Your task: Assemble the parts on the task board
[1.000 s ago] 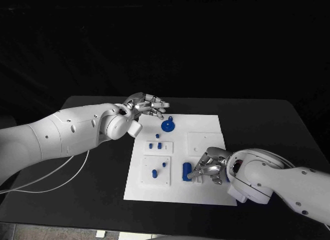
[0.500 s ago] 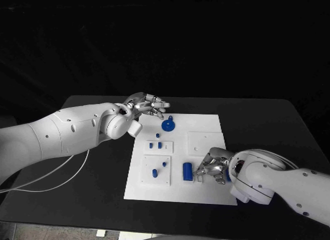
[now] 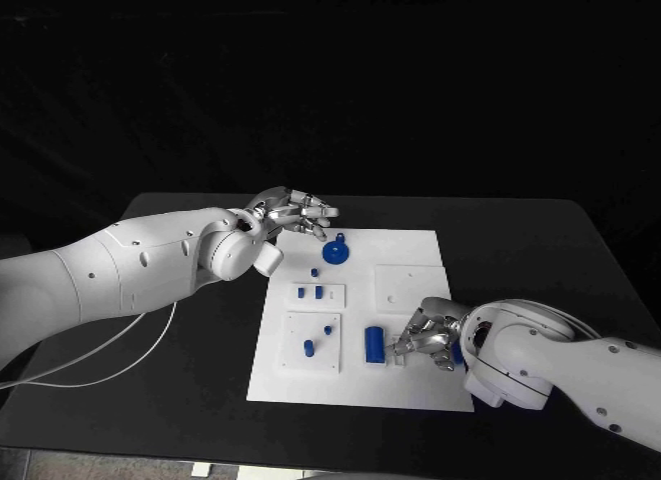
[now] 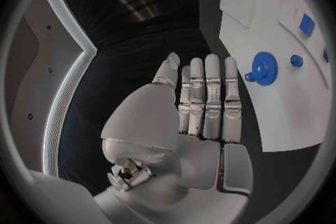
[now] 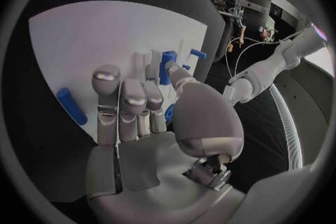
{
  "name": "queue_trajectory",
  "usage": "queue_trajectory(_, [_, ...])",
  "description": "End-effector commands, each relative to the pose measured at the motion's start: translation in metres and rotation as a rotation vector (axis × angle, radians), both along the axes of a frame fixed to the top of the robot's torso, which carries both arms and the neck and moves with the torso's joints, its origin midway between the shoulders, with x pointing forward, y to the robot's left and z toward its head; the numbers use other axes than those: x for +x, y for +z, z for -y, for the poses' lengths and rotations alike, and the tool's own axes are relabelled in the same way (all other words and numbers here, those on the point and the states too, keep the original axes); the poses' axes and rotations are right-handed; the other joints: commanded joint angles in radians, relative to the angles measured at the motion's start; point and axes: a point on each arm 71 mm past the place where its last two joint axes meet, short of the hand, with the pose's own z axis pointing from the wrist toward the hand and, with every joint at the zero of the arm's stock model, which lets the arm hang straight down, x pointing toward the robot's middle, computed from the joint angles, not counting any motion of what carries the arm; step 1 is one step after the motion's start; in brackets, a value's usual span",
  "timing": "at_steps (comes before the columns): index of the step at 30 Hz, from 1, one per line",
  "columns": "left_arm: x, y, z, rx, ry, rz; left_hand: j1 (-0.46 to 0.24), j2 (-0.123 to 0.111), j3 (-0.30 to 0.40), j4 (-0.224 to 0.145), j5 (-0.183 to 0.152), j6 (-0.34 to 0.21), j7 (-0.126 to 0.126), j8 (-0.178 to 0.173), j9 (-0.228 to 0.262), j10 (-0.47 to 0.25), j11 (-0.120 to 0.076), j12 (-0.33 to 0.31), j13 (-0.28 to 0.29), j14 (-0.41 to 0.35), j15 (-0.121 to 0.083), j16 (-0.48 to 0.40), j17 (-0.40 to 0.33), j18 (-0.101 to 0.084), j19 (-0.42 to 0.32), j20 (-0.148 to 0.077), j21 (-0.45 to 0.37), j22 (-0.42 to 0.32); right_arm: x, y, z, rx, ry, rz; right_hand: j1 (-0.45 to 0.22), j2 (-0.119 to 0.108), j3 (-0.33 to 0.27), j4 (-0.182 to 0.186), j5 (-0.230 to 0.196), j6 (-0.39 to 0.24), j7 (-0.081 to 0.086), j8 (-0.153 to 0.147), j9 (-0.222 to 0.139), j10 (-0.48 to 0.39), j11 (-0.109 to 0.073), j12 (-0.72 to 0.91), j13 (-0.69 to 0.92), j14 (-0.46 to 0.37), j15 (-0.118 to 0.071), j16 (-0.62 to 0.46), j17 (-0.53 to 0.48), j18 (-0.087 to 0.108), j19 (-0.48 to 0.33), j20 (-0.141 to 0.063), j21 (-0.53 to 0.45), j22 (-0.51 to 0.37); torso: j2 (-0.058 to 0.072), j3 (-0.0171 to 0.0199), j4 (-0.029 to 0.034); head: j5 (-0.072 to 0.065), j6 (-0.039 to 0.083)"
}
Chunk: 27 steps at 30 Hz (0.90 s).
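Observation:
The white task board [image 3: 352,385] lies mid-table. My left hand [image 3: 294,212] hovers over its far left corner, fingers straight and apart, holding nothing; the left wrist view shows this hand [image 4: 206,106] beside a blue gear [image 4: 265,75]. The gear [image 3: 335,250] rests on the board just right of that hand. A blue cylinder [image 3: 375,343] lies flat near the front. My right hand [image 3: 428,340] hovers above the board just right of it, fingertips close to it but apart. In the right wrist view the right hand's fingers [image 5: 133,103] are curled, with the cylinder [image 5: 72,105] off to their side.
A small blue peg [image 3: 314,271] and two blue pieces [image 3: 310,293] stand in the board's middle left. Another peg [image 3: 310,347] stands in the near left plate. A raised white plate [image 3: 410,280] lies right of centre. Black table surrounds the board.
My right hand has moved only slightly to the right, still close to the blue cylinder. The left hand has barely moved.

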Motion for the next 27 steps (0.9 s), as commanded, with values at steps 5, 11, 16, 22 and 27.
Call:
queue_trajectory(5, [-0.002,0.001,0.000,-0.006,-0.018,0.001,0.006,0.003,-0.004,-0.001,0.003,0.003,0.001,-0.005,0.000,-0.006,-0.001,0.003,-0.002,-0.005,0.000,0.004,-0.001,-0.015,0.007,0.000,0.003,0.001,0.012,0.009,0.028,0.056,-0.047,0.027,0.016,-0.006,-0.001,0.004,-0.010,-0.033,0.014,0.000,-0.006,-0.002,0.015,0.009,0.010,0.000,0.002,-0.008,-0.006,-0.002,0.050,0.001,-0.012,0.079,-0.001,0.0015,-0.0034,-0.013,0.004])
queue_trajectory(11, [-0.002,0.001,-0.003,-0.005,-0.013,0.001,0.005,0.003,-0.005,0.000,0.003,0.002,0.001,-0.005,0.001,-0.006,-0.001,0.003,-0.002,-0.005,0.000,0.003,-0.002,-0.015,0.007,0.001,0.003,0.001,0.025,0.021,0.064,-0.001,-0.069,-0.002,0.024,-0.006,-0.008,0.007,-0.012,-0.037,0.016,0.000,-0.005,-0.005,0.016,0.005,0.010,0.000,0.004,-0.008,-0.005,0.002,0.051,0.005,-0.016,0.079,-0.003,0.0024,-0.0086,-0.045,0.007])
queue_trajectory(16, [-0.002,0.001,-0.003,-0.006,-0.015,0.001,0.004,0.003,-0.005,0.000,0.002,0.002,0.001,-0.004,0.001,-0.005,-0.001,0.003,-0.002,-0.005,0.000,0.003,-0.002,-0.015,0.007,0.001,0.003,0.001,0.035,0.025,0.095,-0.058,-0.112,-0.028,0.011,0.012,-0.002,0.002,-0.048,-0.059,0.024,-0.001,-0.022,-0.024,0.023,-0.035,-0.022,-0.004,0.009,-0.034,-0.024,0.004,0.044,0.010,-0.054,0.070,-0.006,0.0055,-0.0119,-0.077,0.012])
queue_trajectory(22, [-0.002,0.000,-0.005,-0.005,-0.015,-0.001,0.004,0.003,-0.005,0.000,0.002,0.002,0.001,-0.004,0.001,-0.005,-0.001,0.003,-0.002,-0.005,0.000,0.003,-0.002,-0.015,0.007,0.001,0.003,0.001,0.039,0.026,0.117,-0.116,-0.136,-0.040,0.002,0.014,0.002,-0.008,-0.052,-0.054,0.023,0.000,-0.031,-0.023,0.022,-0.034,-0.025,-0.002,0.009,-0.035,-0.021,0.004,0.047,0.010,-0.058,0.071,-0.006,0.0092,-0.0156,-0.091,0.009])
queue_trajectory(27, [-0.003,-0.001,-0.006,-0.005,-0.018,-0.004,0.003,0.003,-0.005,0.001,0.002,0.003,0.001,-0.004,0.002,-0.005,-0.001,0.003,-0.001,-0.005,0.000,0.004,-0.002,-0.015,0.007,0.001,0.003,0.001,0.039,0.023,0.123,-0.154,-0.136,-0.053,-0.004,0.025,0.019,-0.023,-0.084,-0.061,0.026,0.000,-0.049,-0.014,0.023,-0.028,-0.024,0.000,0.010,-0.031,-0.014,0.004,0.051,0.011,-0.042,0.075,-0.006,0.0078,-0.0155,-0.102,0.009])
